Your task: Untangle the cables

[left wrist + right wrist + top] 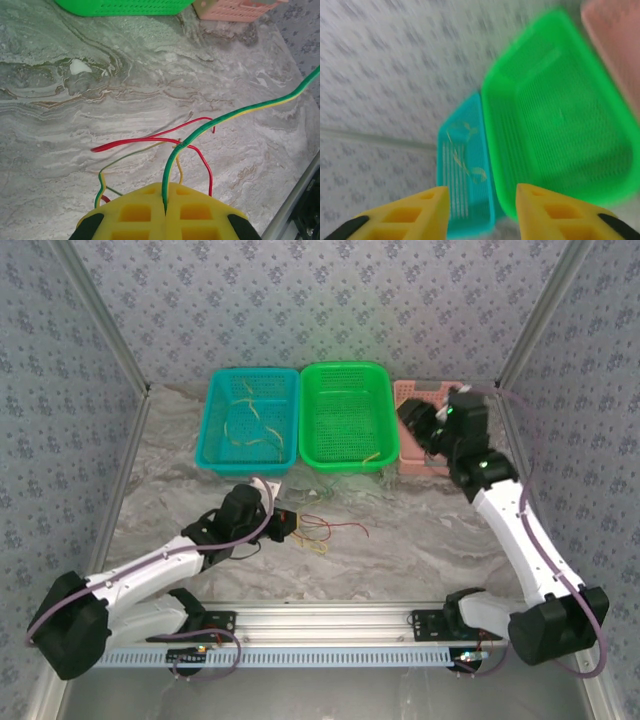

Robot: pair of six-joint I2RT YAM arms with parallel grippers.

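A small tangle of cables (325,530), red, green and yellow, lies on the marbled table in front of the baskets. My left gripper (288,524) sits at the tangle's left edge. In the left wrist view that gripper (165,205) is shut on a green-yellow cable (172,167), which rises from the jaws and sweeps off to the upper right. Red cables (150,140) loop on the table just beyond. My right gripper (411,425) hovers high at the back right between the green and pink baskets. Its yellow fingers (420,212) stand apart with nothing between them.
Three baskets line the back: teal basket (212,430) holding thin yellow cables (245,425), green basket (345,370) with one cable (372,457) at its front, pink basket (420,392) partly behind the right arm. A metal rail (330,620) runs along the near edge.
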